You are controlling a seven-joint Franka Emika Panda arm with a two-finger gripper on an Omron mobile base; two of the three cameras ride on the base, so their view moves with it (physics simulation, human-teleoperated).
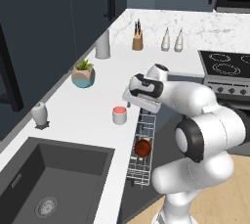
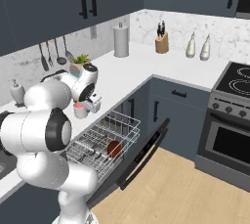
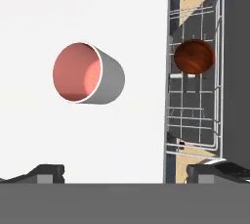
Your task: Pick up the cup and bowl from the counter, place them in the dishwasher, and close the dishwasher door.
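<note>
Now the cup [image 3: 88, 74] stands upright on the counter [image 1: 93, 115] near its front edge, mouth up, just left of the gripper [image 1: 133, 97], whose jaws hang spread wide and empty, while the bowl [image 3: 194, 57] already sits in the dishwasher rack [image 2: 105, 140].

A long white marbled counter [image 1: 73, 115] runs in an L over dark grey-blue cabinets, carrying a pale cup [image 1: 119, 115] with a salmon-red inside that stands upright near its front edge, with a teal-and-beige plant pot [image 1: 83, 75], a tall grey canister [image 1: 102, 44] and a small white vase [image 1: 39, 114] set farther back along the wall. A knife block [image 1: 137, 39] and two white bottles [image 1: 172, 40] stand on the far leg of the worktop, and a dark sink [image 1: 49, 179] is sunk into its near end. Beside the counter's edge, the pulled-out white wire rack [image 1: 141, 149] holds a reddish-brown bowl [image 1: 143, 147].
</note>
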